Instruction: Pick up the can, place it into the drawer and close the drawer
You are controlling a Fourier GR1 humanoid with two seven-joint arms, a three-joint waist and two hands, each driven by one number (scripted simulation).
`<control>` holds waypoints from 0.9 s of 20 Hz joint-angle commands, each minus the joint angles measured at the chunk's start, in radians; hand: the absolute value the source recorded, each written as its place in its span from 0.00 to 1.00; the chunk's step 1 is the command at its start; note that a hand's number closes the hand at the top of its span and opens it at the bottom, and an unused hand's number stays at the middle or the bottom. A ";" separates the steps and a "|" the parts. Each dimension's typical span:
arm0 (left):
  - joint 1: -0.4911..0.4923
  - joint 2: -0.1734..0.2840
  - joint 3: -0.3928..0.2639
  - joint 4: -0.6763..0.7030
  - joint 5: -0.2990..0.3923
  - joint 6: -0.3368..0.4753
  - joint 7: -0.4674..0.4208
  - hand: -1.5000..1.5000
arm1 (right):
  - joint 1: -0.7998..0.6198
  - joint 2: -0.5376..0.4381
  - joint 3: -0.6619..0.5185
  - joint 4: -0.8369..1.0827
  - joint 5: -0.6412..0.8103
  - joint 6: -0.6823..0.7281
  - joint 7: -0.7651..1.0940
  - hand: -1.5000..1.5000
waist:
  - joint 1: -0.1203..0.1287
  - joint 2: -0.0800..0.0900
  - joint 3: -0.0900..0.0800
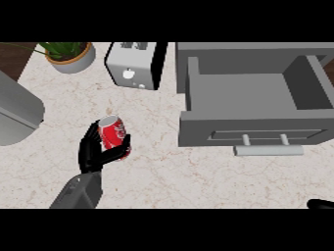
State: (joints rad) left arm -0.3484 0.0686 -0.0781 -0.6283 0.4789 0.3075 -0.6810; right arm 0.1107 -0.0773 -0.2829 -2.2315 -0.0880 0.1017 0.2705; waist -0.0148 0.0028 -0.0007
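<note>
A red can [113,131] with a silver top is held by my left hand [95,152], whose fingers and thumb curl round its lower half at the centre left of the counter. The can tilts slightly and stands apart from the drawer. The grey drawer [250,129] is pulled open at the right, its inside bare, with a pale bar handle [268,150] on its front. Only a bit of my right hand [327,204] shows at the lower right edge.
A white toaster [131,65] stands at the back centre. A potted plant [69,55] is at the back left. A large grey rounded object [7,105] fills the left edge. The marble counter [198,181] spreads between hand and drawer.
</note>
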 commanded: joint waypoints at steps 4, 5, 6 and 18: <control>-0.203 0.054 -0.022 0.168 -0.044 -0.230 0.034 1.00 | -0.039 -0.051 -0.061 0.025 -0.050 0.013 0.018 0.00 | -0.010 0.004 -0.001; -0.201 0.107 -0.020 0.111 -0.038 -0.263 0.100 1.00 | -0.019 0.000 0.008 -0.041 0.018 -0.027 0.050 0.00 | 0.002 -0.001 0.000; -0.193 0.029 -0.034 0.083 -0.049 -0.213 0.064 1.00 | 0.083 0.020 -0.014 -0.029 -0.007 0.034 -0.059 0.00 | -0.001 -0.002 0.001; -0.357 0.023 -0.086 -0.167 -0.127 -0.108 0.365 1.00 | -0.032 -0.008 -0.025 -0.016 0.026 -0.036 0.033 0.00 | 0.015 -0.009 0.002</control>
State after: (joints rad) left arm -0.6338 0.0966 -0.1382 -0.6953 0.3739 0.1490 -0.4340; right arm 0.0642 -0.0990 -0.3163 -2.2165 -0.0757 0.0788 0.2914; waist -0.0016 -0.0022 0.0002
